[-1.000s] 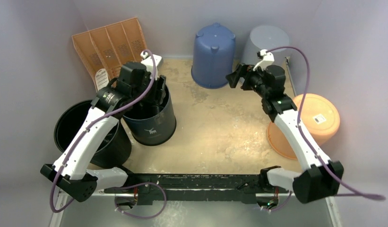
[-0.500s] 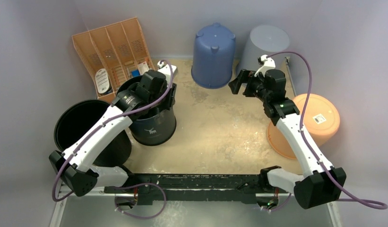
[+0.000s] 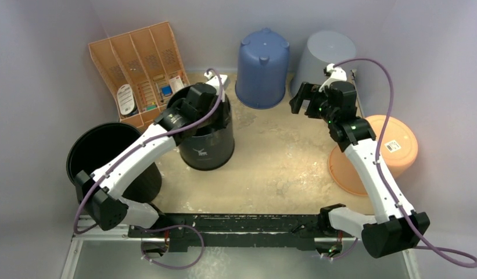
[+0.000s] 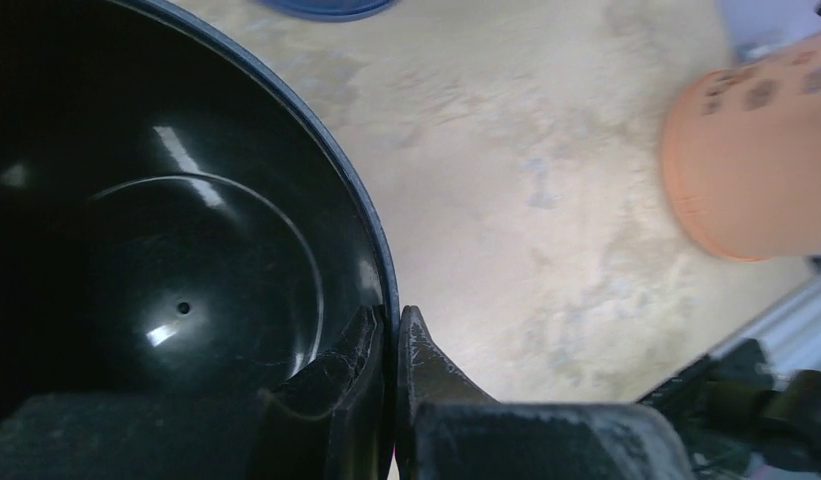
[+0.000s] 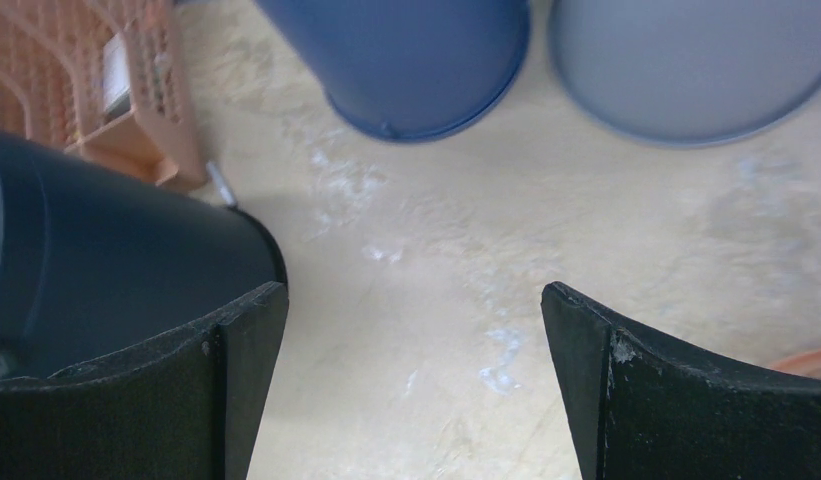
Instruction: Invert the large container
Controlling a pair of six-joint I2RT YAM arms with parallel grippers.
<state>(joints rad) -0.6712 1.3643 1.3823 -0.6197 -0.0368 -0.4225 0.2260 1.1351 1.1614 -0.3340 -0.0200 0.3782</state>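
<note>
Left arm of white moulded links (image 3: 126,161) & right arm of white moulded links (image 3: 370,170): same build, glossy white shells btwn matte black joint housings. Boxy black left shoulder block (image 3: 101,210) & matching black right shoulder block (image 3: 395,231) at the bases. Thin purple left cable (image 3: 77,218) & purple right cable (image 3: 390,116) run outside the shells in loose loops. Small white wrist bracket on each: left bracket (image 3: 217,77), right bracket (image 3: 334,72). Tiny green light (image 3: 352,123) on right arm's black housing. Left gripper (image 4: 389,316): black tapered fingers (image 4: 358,352), tips scuffed grey. Right gripper (image 5: 414,292): broad black fingers (image 5: 236,345), curved inner faces, edges worn pale w/ dusty specks.
</note>
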